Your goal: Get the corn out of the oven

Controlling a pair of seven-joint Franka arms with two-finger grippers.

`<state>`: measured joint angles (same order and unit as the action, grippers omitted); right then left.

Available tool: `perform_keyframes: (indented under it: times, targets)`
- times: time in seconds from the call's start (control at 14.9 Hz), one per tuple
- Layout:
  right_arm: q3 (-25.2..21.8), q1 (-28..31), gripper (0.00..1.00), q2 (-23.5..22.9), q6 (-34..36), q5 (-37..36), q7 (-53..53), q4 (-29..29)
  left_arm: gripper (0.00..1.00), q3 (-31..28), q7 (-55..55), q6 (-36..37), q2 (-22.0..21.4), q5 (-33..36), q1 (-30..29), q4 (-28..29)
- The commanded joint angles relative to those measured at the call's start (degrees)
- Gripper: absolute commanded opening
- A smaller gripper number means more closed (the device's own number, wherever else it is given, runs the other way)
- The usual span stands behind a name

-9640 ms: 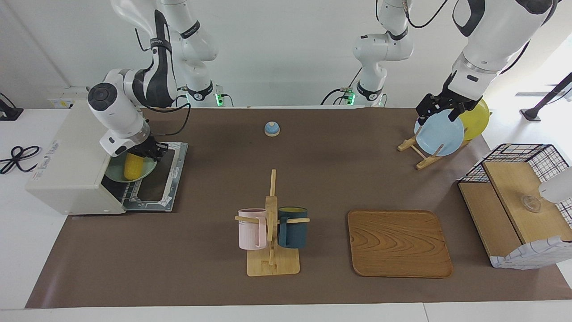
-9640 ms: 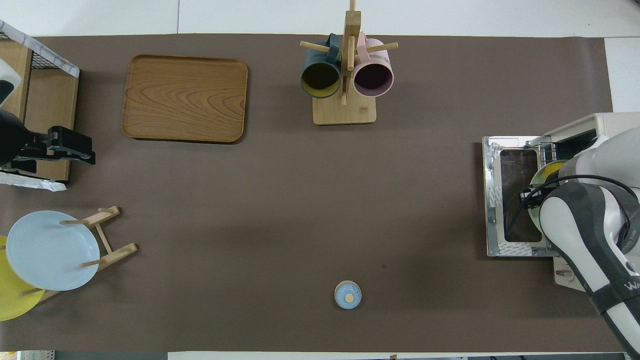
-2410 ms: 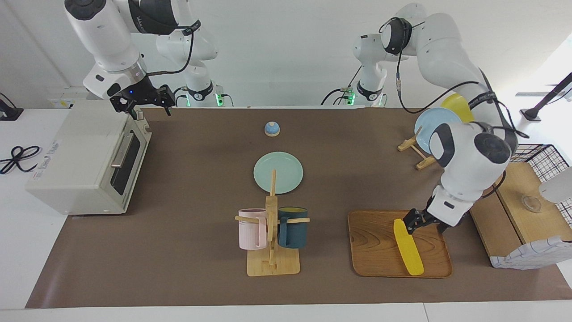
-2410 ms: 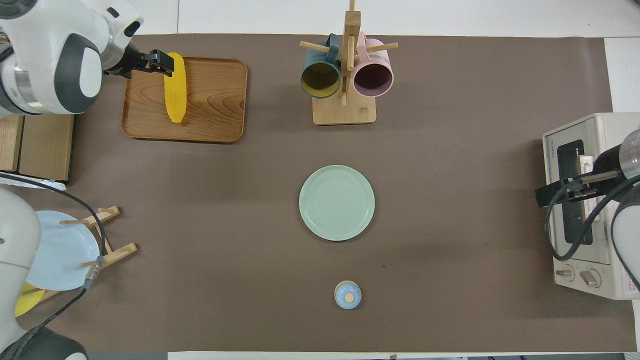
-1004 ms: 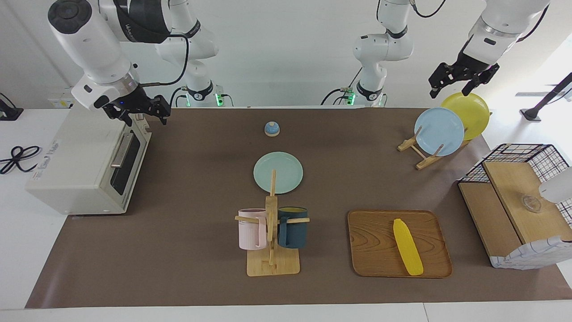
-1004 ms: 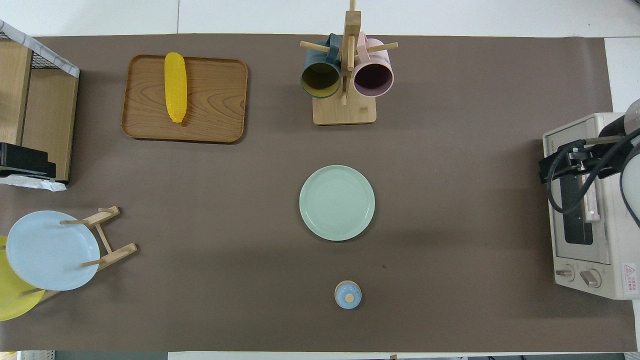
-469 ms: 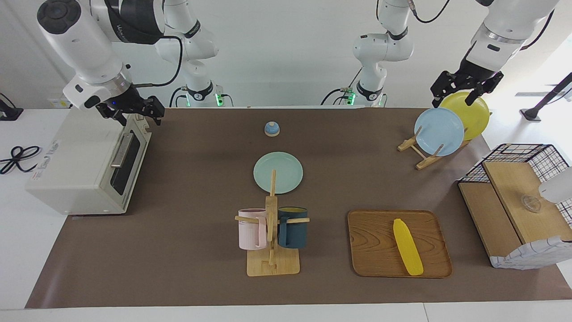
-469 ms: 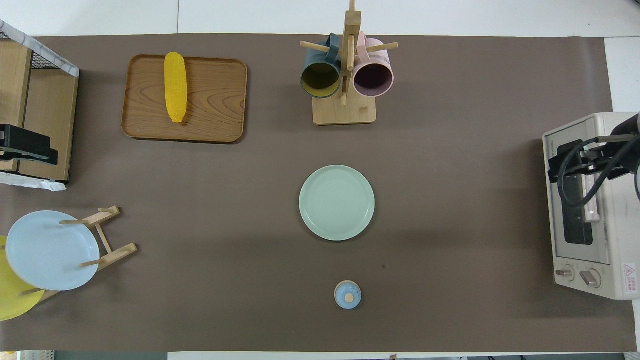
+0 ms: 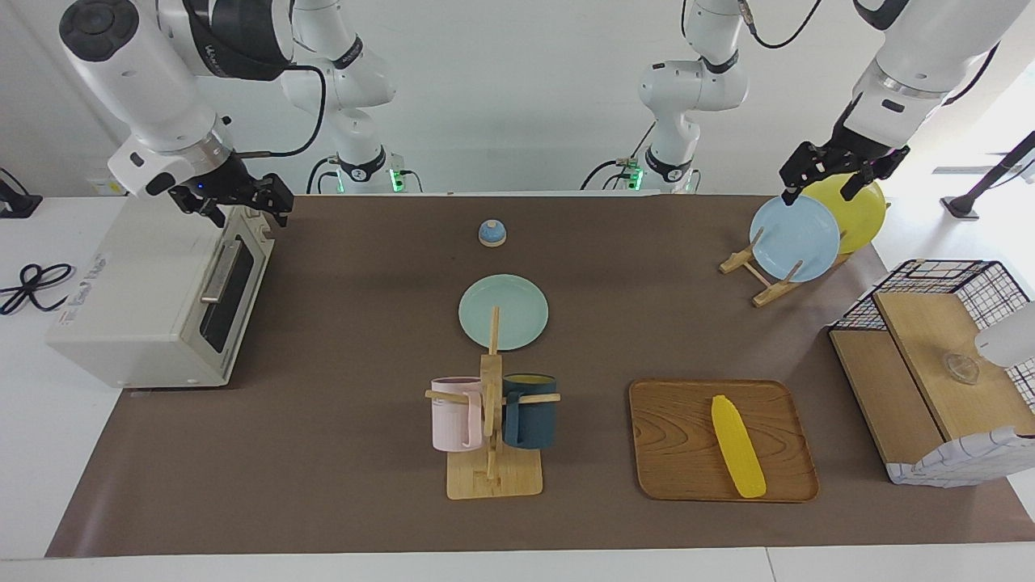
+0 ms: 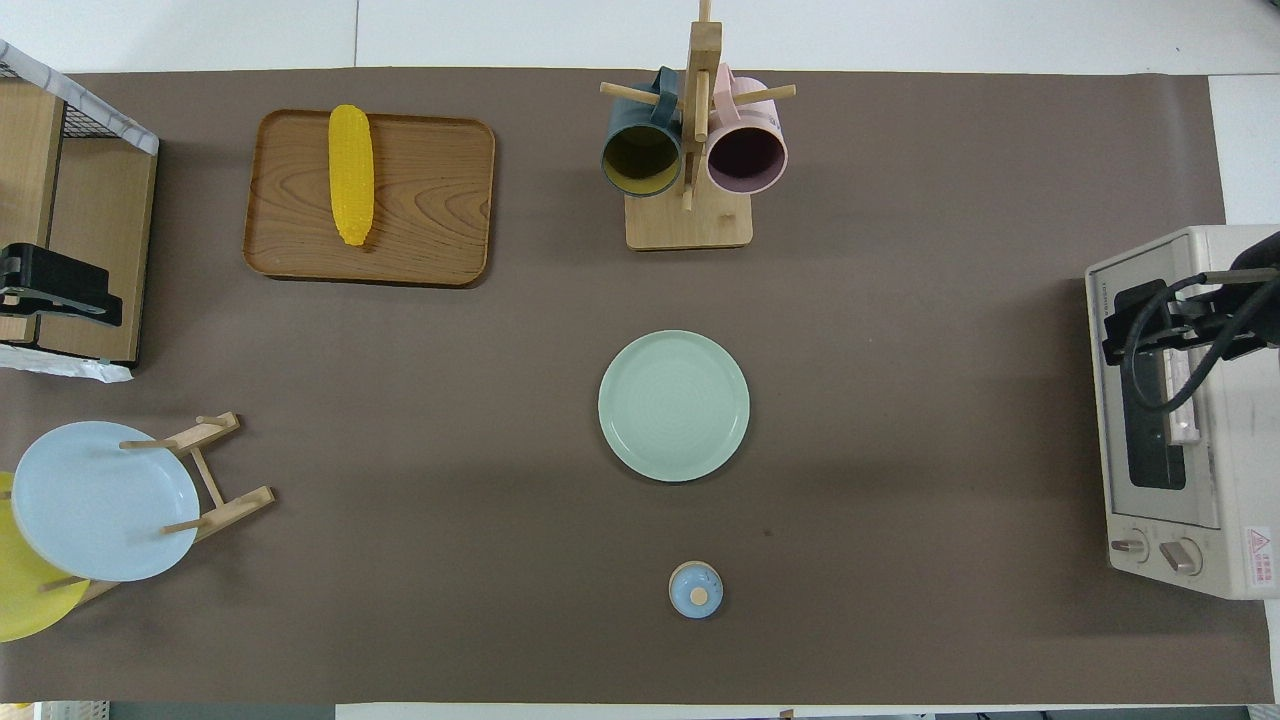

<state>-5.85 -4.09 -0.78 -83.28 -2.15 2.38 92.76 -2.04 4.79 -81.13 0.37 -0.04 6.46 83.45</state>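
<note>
Status: the corn (image 9: 737,445) lies flat on the wooden tray (image 9: 679,436), toward my left arm's end of the desk (image 9: 348,453). Its far end reaches onto the tray's outer rim and nothing else touches it. The oven (image 9: 154,291) sits at my right arm's end with its glass door shut. I judge the job essentially done: corn out, door closed, nothing in either hand. What may be left is only parking the arms.

Left fingers (image 9: 833,174): spread apart, empty, raised over the blue plate (image 9: 795,238) and yellow plate (image 9: 849,212) in their wooden stand. Right fingers (image 9: 240,202): spread apart, empty, up over the oven's top edge near the door.

Also on the desk: a pale green plate (image 9: 503,312) in the middle, bare. A mug rack (image 9: 492,420) with a pink mug (image 9: 454,413) and a dark blue mug (image 9: 530,411) stands farther from me than that plate, beside the tray. A small blue bell (image 9: 492,233) sits near my own edge.

Room and edges:
- Broad open brown mat between the oven and the green plate. Good clearance there.
- Left fingers hang well above the plate rims. A deep descent risks clipping them, so I would lift straight up.
- A wire basket with wooden boards (image 9: 938,380) crowds the desk's end beside the tray.
- The tray's outer rim lies near the desk's outer edge.
</note>
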Motion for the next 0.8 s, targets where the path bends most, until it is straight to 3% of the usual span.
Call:
perform_keyframes:
  times: [0.0,0.47,0.74]
  targets:
    - [0.93,1.54,1.0,-0.28,0.23,1.0,-0.09,-0.48,1.0,-0.33,0.04,-1.65,-0.02,0.39,0.65,0.13]
    - [0.84,1.36,1.0,-0.19,0.32,1.44,-0.44,-0.48,1.0,-0.24,-0.31,-8.42,-0.64,0.48,0.57,5.05]
    - [0.84,1.54,1.0,-0.19,0.4,1.44,-0.36,-0.39,1.0,-0.24,-0.22,-8.6,-0.55,0.39,1.01,5.5]
